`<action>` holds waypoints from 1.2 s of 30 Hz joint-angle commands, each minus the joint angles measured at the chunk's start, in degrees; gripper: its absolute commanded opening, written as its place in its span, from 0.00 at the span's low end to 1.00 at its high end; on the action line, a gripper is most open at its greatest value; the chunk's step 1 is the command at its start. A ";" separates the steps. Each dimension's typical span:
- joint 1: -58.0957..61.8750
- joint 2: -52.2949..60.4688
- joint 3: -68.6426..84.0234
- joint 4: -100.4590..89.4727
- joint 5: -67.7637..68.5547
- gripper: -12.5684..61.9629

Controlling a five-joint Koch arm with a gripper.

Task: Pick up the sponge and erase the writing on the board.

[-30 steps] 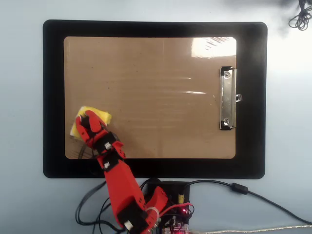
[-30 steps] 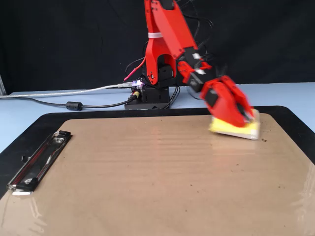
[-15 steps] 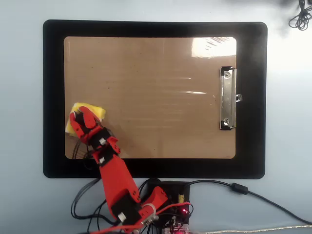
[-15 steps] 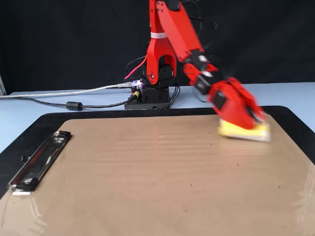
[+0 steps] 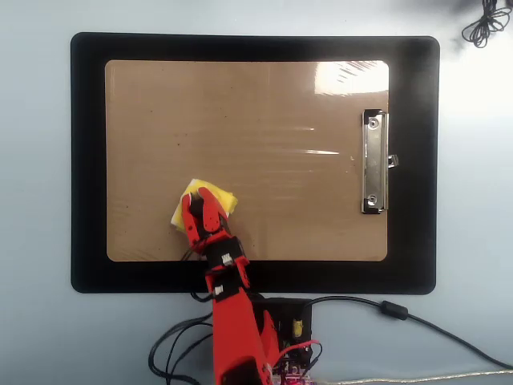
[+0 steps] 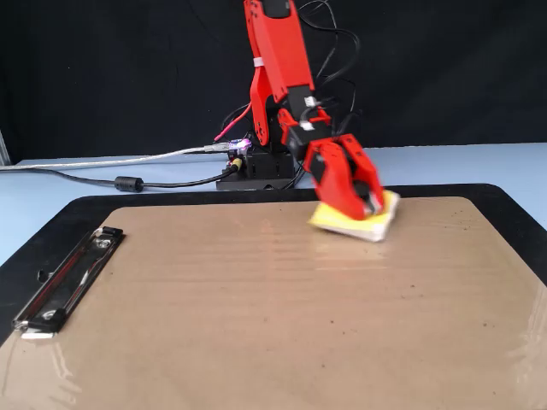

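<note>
Sponge [image 5: 210, 200] swept rightward from the board's [image 5: 264, 104] left edge, now near its lower middle, hand [image 6: 357, 205] clamped on it; no writing shows, but erasing is still going on.

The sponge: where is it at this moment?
In the overhead view the sponge lies on the board, near its bottom edge and left of centre, under the gripper, far from the metal clip.

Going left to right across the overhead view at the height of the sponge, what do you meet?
Black mat border → bare glossy brown clipboard surface → small yellow sponge under the red gripper → silver metal clip → black mat border again.
</note>
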 commanded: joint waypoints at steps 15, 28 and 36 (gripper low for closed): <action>-0.79 3.96 -0.97 2.99 1.67 0.06; -26.81 -5.80 -11.43 4.22 -18.37 0.06; -26.81 -5.89 -9.23 3.69 -17.84 0.06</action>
